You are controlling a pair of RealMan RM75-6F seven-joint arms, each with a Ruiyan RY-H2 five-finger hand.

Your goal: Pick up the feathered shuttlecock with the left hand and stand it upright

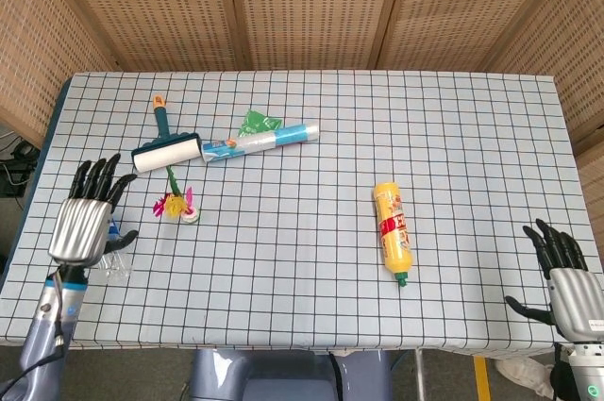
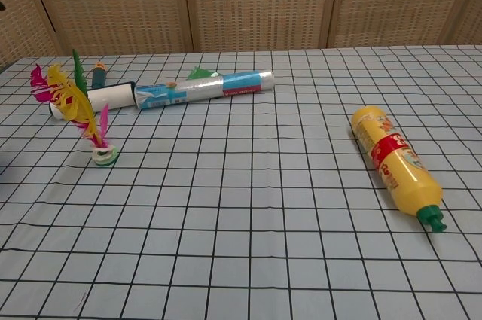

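The feathered shuttlecock [image 2: 84, 120] was seen standing on its base on the checked table [image 1: 311, 259], feathers fanned up and leaning a bit left, just in front of the lint roller [image 1: 166, 148]. Nothing was held by the left hand [image 1: 85, 222]: fingers spread apart, still moving well clear near the table's left edge, over a water bottle [image 1: 115, 256]. The right hand [image 1: 566, 280] was also seen empty with fingers splayed, off the near right corner. A yellow bottle [image 2: 396, 166] was lying on its side.

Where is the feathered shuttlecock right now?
The feathered shuttlecock stands on its base at the table's left side, just in front of the lint roller, with the left hand apart from it.
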